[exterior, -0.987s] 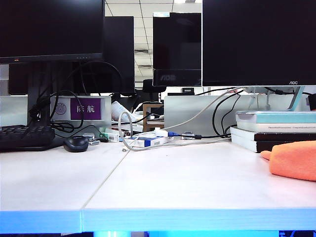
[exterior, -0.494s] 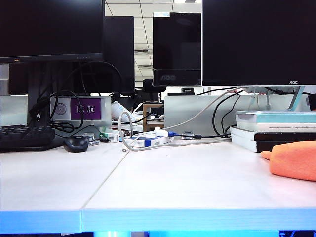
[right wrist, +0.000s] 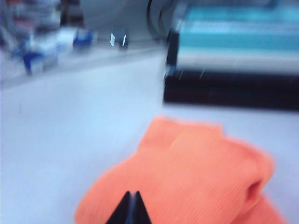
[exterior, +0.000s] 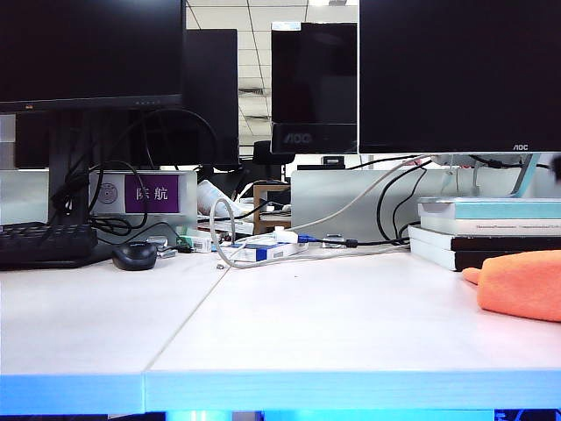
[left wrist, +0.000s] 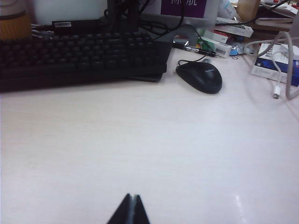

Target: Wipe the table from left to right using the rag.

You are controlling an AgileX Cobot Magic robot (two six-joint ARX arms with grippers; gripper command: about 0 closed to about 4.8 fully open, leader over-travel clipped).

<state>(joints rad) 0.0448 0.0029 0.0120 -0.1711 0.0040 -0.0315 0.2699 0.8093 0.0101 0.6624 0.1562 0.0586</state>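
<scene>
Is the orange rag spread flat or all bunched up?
Bunched up. The rag sits in a puffy heap with folds on the table, beside stacked books.

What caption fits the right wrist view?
Shut right tool above the orange rag, books behind it on the table.

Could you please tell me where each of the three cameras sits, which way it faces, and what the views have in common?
Exterior view: low at the table's front edge, facing the monitors; a bit of the right arm shows at the right edge.
Left wrist view: above the table, facing the keyboard and mouse; the shut left gripper shows.
Right wrist view: blurred, over the rag, facing the books; the shut right gripper shows.
Shared: exterior and left wrist both show the mouse; exterior and right wrist both show the rag.
</scene>
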